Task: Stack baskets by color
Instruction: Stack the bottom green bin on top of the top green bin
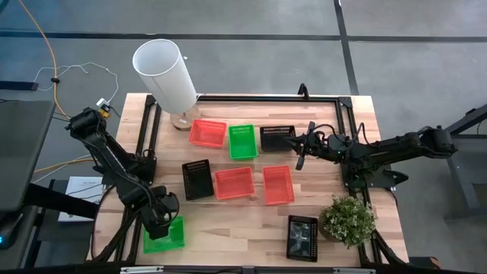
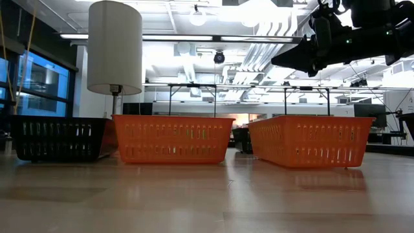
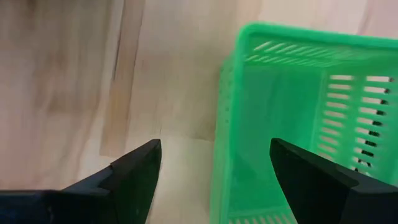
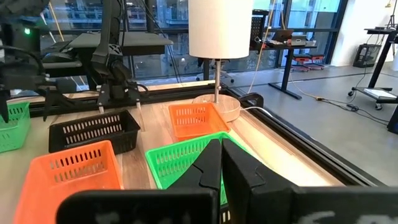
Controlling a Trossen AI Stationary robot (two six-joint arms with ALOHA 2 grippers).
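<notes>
Several baskets lie on the wooden table. Across the far row are a red one (image 1: 208, 132), a green one (image 1: 243, 141) and a black one (image 1: 277, 138). The middle row has a black one (image 1: 198, 180) and two red ones (image 1: 233, 183) (image 1: 278, 185). Another black basket (image 1: 302, 237) lies near right, and a green basket (image 1: 173, 236) near left. My left gripper (image 1: 160, 223) points down over that green basket, open. In the left wrist view its fingers (image 3: 214, 143) stand on either side of one wall (image 3: 225, 118). My right gripper (image 1: 298, 154) hangs level and shut above the far black basket.
A tall white cylinder on a stand (image 1: 166, 74) rises at the far left of the table. A small potted plant (image 1: 348, 219) sits near right. A black frame (image 1: 327, 99) runs along the table's far and side edges. Bare wood lies between the near green and black baskets.
</notes>
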